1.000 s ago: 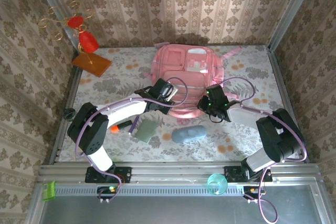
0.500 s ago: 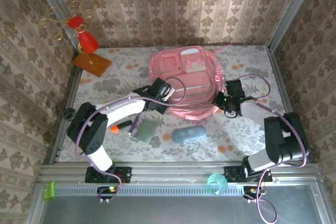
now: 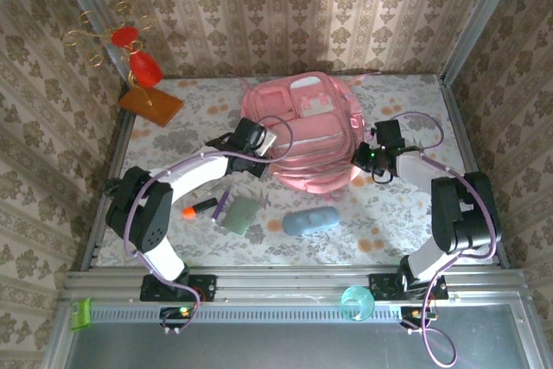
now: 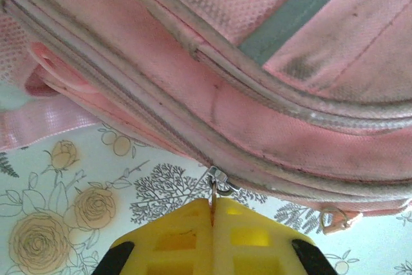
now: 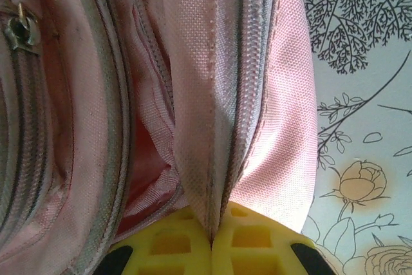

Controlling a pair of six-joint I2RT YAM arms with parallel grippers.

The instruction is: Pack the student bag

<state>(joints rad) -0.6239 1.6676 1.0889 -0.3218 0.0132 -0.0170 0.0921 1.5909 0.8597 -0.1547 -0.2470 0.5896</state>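
Note:
The student bag (image 3: 304, 131) is a big pink backpack lying at the back middle of the table, front pockets up. My left gripper (image 3: 259, 141) is at its left lower edge, shut on a metal zipper pull (image 4: 215, 188); the yellow fingertips (image 4: 187, 239) meet with the pull's tab between them. My right gripper (image 3: 366, 158) is at the bag's right edge, shut on a fold of pink fabric (image 5: 205, 152) beside a zipper track. In the right wrist view a gap along the zip shows the darker pink inside (image 5: 147, 159).
On the floral cloth in front of the bag lie a blue case (image 3: 310, 220), a grey-green pouch (image 3: 239, 213), an orange-tipped marker (image 3: 198, 207) and a purple pen (image 3: 221, 203). A red ornament (image 3: 138, 65) on a brown board stands back left. A teal cup (image 3: 355, 302) sits on the front rail.
The bag has shifted a little left and turned slightly. My right gripper moved right and away with its edge; my left gripper shifted left and back with the zipper pull.

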